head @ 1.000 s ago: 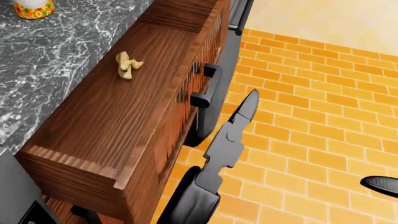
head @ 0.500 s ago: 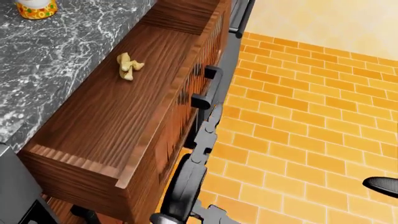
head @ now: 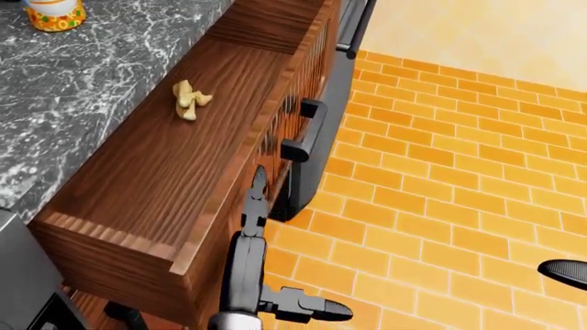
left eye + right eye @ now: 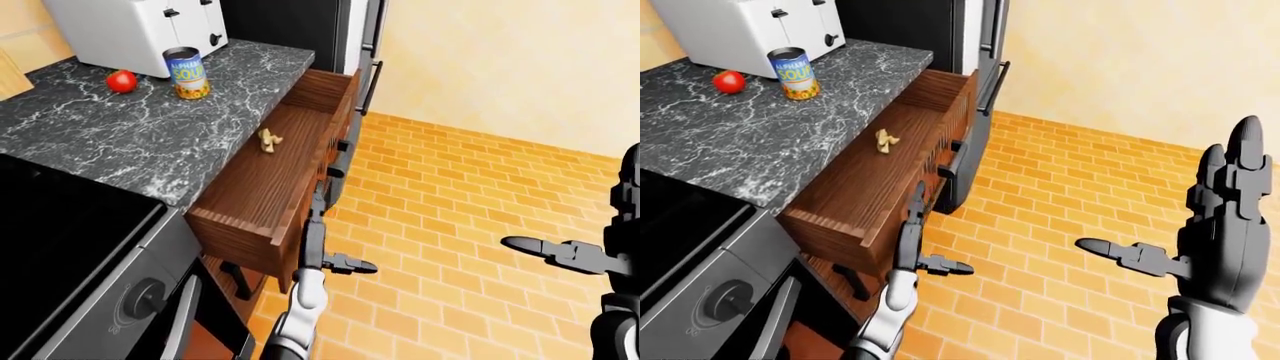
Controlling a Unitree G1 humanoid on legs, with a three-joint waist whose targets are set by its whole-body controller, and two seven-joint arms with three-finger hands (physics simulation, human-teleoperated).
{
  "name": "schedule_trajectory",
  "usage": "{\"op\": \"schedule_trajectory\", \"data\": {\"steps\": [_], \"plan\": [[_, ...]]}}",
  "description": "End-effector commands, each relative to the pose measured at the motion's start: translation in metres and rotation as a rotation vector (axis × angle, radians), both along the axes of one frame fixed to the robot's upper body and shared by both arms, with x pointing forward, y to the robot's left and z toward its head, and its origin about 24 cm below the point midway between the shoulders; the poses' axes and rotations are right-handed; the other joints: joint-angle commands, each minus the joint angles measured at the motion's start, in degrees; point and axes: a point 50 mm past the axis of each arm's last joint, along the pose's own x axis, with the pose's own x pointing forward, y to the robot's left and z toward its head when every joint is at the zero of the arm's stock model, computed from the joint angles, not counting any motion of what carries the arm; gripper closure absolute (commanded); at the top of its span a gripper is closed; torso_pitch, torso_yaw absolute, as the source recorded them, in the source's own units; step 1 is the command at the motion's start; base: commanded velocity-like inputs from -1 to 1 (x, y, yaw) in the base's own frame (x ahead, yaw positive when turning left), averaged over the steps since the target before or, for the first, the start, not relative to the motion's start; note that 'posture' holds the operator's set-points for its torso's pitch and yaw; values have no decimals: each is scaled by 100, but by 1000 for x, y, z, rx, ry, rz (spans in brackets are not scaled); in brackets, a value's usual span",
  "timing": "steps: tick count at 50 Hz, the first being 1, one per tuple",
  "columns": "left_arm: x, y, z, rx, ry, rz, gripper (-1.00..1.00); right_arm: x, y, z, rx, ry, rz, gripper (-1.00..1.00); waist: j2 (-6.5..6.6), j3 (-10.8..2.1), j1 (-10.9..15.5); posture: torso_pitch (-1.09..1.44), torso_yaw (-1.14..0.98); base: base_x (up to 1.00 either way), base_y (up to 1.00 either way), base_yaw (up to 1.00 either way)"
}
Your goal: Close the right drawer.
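Observation:
The right drawer is wooden and stands pulled far out from under the grey marble counter. Its black handle shows on the drawer front. A small yellow knobbly item lies inside. My left hand is open, its fingers pointing up flat along the drawer front below the handle, thumb sticking out to the right. My right hand is open and empty, raised over the floor at the right of the right-eye view, well apart from the drawer.
A soup can, a tomato and a white toaster stand on the counter. A black stove is at the lower left. A dark tall appliance stands past the drawer. Orange brick floor spreads right.
My left hand has swung left from over the floor to lie along the drawer front, turning edge-on with its thumb out. The drawer has not visibly moved.

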Motion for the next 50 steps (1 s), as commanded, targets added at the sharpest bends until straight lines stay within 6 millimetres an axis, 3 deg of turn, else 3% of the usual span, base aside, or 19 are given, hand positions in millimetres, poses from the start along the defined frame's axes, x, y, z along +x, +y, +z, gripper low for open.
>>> {"op": "schedule_trajectory", "data": {"steps": [1,50], "plan": [[8,-3,19,-33,-84,15,-100,-3,3,12,-44,-63,4,-100,-39,-98,-4,0,0,0,0,0],[26,37,6,-67,-63,238,-100,1,6,9,-48,-50,18,-100,-8,-136,-115,0,0,0,0,0]]}}
